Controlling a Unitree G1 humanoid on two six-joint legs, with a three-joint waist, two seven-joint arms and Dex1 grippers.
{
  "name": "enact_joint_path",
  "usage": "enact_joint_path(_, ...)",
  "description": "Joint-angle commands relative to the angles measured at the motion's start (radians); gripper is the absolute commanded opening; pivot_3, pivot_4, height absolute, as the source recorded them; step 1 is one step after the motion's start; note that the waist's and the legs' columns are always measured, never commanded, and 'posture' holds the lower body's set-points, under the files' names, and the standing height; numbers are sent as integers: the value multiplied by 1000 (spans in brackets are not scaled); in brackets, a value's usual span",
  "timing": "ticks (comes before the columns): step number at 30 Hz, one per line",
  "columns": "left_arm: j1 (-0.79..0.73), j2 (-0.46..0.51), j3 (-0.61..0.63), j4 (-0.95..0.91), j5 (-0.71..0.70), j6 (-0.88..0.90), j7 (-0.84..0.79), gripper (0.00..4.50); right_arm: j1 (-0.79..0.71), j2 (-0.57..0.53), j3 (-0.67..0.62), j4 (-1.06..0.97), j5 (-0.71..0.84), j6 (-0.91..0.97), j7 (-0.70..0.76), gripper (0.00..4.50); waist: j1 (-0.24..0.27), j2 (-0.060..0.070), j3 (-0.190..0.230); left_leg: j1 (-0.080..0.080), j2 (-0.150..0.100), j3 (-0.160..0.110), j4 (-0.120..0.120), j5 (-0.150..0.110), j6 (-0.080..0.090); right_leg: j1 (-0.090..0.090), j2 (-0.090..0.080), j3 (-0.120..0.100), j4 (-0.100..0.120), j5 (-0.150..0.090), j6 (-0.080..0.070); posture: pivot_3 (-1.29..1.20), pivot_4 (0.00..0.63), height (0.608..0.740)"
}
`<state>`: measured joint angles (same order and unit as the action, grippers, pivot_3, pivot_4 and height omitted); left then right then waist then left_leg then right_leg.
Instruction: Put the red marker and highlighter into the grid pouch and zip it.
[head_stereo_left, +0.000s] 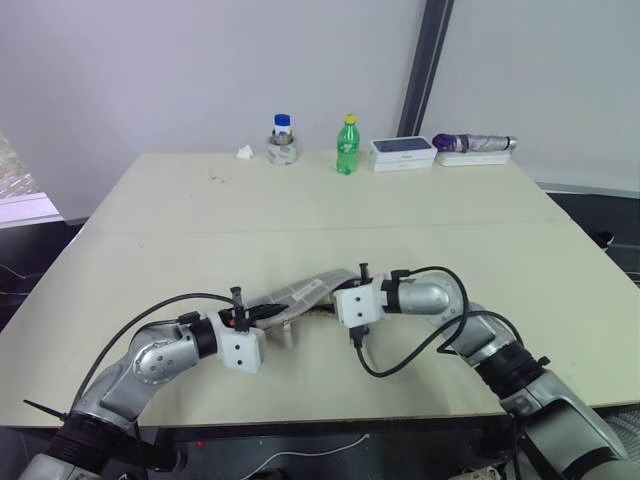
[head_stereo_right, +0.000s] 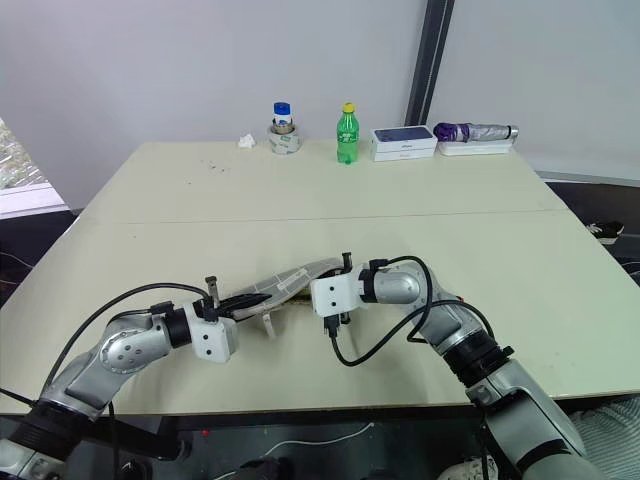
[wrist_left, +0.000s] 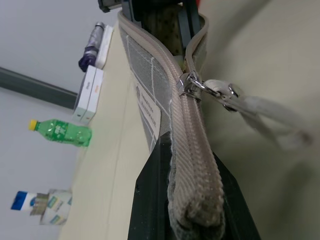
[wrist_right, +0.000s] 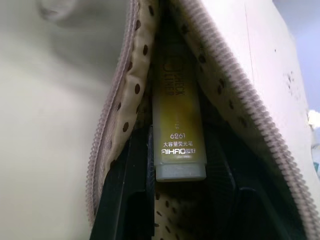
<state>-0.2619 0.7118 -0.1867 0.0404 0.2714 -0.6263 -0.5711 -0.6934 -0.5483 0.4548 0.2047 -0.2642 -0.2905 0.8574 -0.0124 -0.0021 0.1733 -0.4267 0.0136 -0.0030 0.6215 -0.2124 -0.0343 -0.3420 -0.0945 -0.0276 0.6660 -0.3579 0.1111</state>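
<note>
Inside one grid pouch (head_stereo_left: 300, 295), right end effector (wrist_right: 175, 195) pinches one highlighter (wrist_right: 179, 125); left pinches the pouch.

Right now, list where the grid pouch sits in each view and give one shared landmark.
Left eye view: grid pouch on the near table between both claws.
Right eye view: same place.
Left wrist view: its zipped edge clamped in the left claw.
Right wrist view: open mouth, highlighter inside.
Landmark: green bottle.
</note>
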Motion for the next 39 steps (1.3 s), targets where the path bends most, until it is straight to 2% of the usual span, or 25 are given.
enact_joint_path(1, -2, 21, 24, 0, -14, -44, 5, 0, -9, -8, -30, 11, 7, -88, -14, 1900, 0, 0, 0, 0, 0, 0, 0, 0, 0, 0, 0, 0, 0, 0, 0, 0, 150, 740)
enact_joint_path(3, -2, 23, 31, 13, -8, -38, 11, 0, 4, -4, -60, 2, 44, -100, -24, 2684, -1, 0, 0, 0, 0, 0, 0, 0, 0, 0, 0, 0, 0, 0, 0, 0, 150, 740)
enact_joint_path(6, -2, 15, 42, 22, -18, -20, 22, 0, 31, 4, -121, -55, 142, -53, -18, 4208, 2, 0, 0, 0, 0, 0, 0, 0, 0, 0, 0, 0, 0, 0, 0, 0, 150, 740)
enact_joint_path(7, -2, 14, 44, 26, -14, -15, 24, 0, 45, 2, -141, -84, 187, -29, -2, 4420, 2, 0, 0, 0, 1, 0, 1, 0, 0, 1, 0, 0, 0, 0, 0, 0, 150, 740)
enact_joint_path(12, 14, 16, 38, 55, 14, -12, 37, 0, 205, -46, -250, -262, 350, 45, 33, 4420, 6, 0, 0, 0, 1, -1, 1, 0, 0, 2, 0, -1, 0, 0, 0, 0, 150, 740)
enact_joint_path(15, 17, 13, 43, 60, 14, -13, 46, 0, 319, -61, -330, -371, 473, 165, 29, 4420, 6, 0, 0, 0, 1, -1, 1, 0, 0, 2, 0, -1, -1, 0, 0, 0, 150, 740)
enact_joint_path(18, 18, 6, 27, 67, 19, -29, 46, 0, 383, -37, -481, -394, 641, 328, -56, 4420, 1, 0, 0, 1, 1, -1, 1, 0, 0, 3, 0, -1, 1, 0, 0, 0, 150, 740)
enact_joint_path(20, 13, -5, 21, 73, 11, -30, 44, 0, 402, -25, -580, -362, 689, 394, -130, 4420, 2, 0, 0, 2, 1, -1, 1, 0, 0, 4, 0, -1, 1, 0, 0, 0, 150, 740)
enact_joint_path(21, 6, -11, 17, 78, 12, -28, 44, 0, 421, -45, -591, -335, 643, 385, -145, 4420, 4, 0, 0, 3, 1, -1, 1, 0, 0, 4, 0, -1, 1, 0, 0, 0, 150, 740)
enact_joint_path(23, -4, -27, 9, 87, 14, -28, 44, 0, 458, -97, -559, -255, 437, 302, -223, 4420, 8, 0, 0, 3, 1, -1, 1, 0, 0, 4, 0, -1, 1, 0, 0, 0, 150, 740)
enact_joint_path(24, -9, -31, 2, 93, 22, -35, 44, 0, 470, -97, -567, -226, 421, 293, -239, 4420, 11, 0, 0, 3, 1, -1, 1, 0, 0, 4, -1, -1, 0, 0, 0, 0, 150, 740)
enact_joint_path(29, -25, -38, -10, 116, 37, -57, 42, 0, 469, -121, -584, -131, 432, 313, -206, 4420, 13, 1, 1, 2, -1, 2, 1, 0, 0, 2, 0, 1, 1, 0, 0, 0, 150, 740)
enact_joint_path(34, -28, -44, -12, 116, 44, -56, 44, 0, 451, -190, -569, -30, 475, 359, -47, 4420, 17, 1, 1, 2, 0, 1, 1, 0, 1, 3, 0, 0, 0, 0, 0, 0, 150, 740)
enact_joint_path(38, -22, -50, -12, 103, 52, -49, 50, 0, 404, -202, -557, 35, 513, 477, 39, 4420, 18, 1, 1, 2, 0, 1, 2, 0, 1, 4, 0, 0, 0, 0, 0, 0, 150, 740)
enact_joint_path(39, -20, -51, -11, 100, 54, -49, 52, 0, 395, -207, -547, 54, 512, 494, 67, 4196, 18, 1, 1, 2, 0, 1, 2, 0, 1, 4, 0, 0, 0, 0, 0, 0, 150, 740)
